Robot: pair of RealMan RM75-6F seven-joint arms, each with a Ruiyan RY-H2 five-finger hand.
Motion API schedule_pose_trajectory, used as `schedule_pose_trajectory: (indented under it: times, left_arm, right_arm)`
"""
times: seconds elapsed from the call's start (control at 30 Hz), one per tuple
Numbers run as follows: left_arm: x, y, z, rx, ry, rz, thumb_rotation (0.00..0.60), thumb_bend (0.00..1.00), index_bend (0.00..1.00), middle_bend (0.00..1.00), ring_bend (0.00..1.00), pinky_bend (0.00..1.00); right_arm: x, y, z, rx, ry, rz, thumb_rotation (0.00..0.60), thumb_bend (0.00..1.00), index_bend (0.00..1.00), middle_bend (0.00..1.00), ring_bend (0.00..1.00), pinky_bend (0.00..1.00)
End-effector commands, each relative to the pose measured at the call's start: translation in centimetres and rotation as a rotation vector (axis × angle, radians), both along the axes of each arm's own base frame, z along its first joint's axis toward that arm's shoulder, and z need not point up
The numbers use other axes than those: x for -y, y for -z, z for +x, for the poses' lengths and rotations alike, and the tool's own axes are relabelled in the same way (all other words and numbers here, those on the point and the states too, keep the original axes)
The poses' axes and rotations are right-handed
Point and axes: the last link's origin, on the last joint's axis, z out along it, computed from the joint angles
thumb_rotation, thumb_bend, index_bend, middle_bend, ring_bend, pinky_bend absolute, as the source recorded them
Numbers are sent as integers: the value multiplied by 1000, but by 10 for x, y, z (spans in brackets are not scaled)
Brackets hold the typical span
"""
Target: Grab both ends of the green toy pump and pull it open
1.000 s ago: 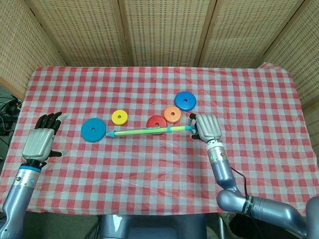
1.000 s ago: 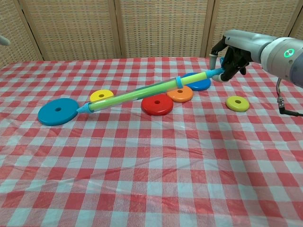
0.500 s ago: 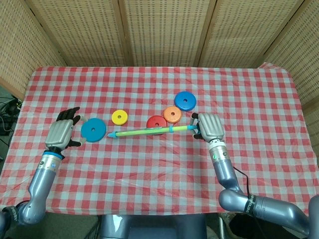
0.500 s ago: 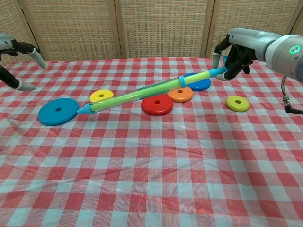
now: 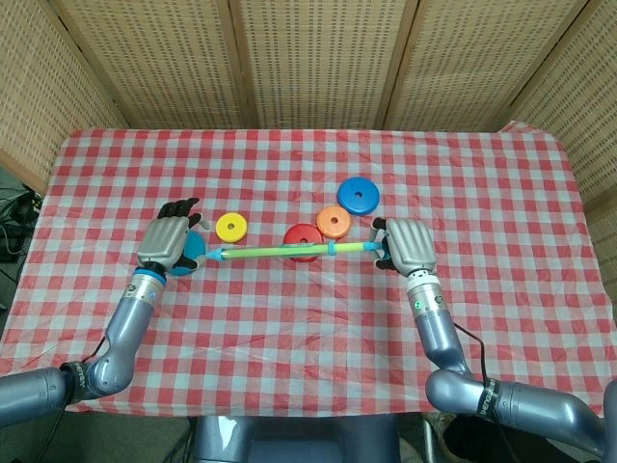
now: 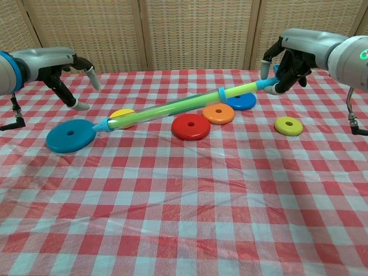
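The green toy pump (image 5: pixel 280 252) (image 6: pixel 178 107) lies slanted across the table. Its blue tip (image 6: pixel 103 125) rests by the large blue disc (image 6: pixel 70 135), and its other end is raised. My right hand (image 5: pixel 405 243) (image 6: pixel 289 56) grips the raised blue end (image 6: pixel 269 85). My left hand (image 5: pixel 169 241) (image 6: pixel 66 72) hovers with fingers spread above the large blue disc (image 5: pixel 193 253), just left of the pump's tip. It holds nothing and does not touch the pump.
Several discs lie on the red checked cloth (image 6: pixel 190 207) around the pump: yellow (image 5: pixel 230 228), red (image 5: pixel 302 235), orange (image 5: pixel 333 221) and blue (image 5: pixel 358 195). A yellow-green disc (image 6: pixel 288 125) sits below my right hand. Wicker screens stand behind the table.
My left hand has swung in from the table's left edge to just above the large blue disc by the pump's tip. My right hand has raised its end slightly.
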Motion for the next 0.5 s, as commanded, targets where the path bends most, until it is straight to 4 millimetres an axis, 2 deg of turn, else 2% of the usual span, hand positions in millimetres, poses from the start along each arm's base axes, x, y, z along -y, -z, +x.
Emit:
schedule_pose_trajectory:
  times: [0.03, 0.5]
  left_arm:
    - [-1, 4, 3, -17, 5, -22, 600, 272, 343, 0, 0, 0]
    - [3, 28, 4, -97, 22, -48, 600, 253, 378, 0, 0, 0]
  right_arm:
    - [0, 0, -1, 0, 1, 1, 600, 576, 719, 1000, 964, 719]
    - [-3, -3, 0, 26, 4, -2, 600, 575, 719, 1000, 964, 719]
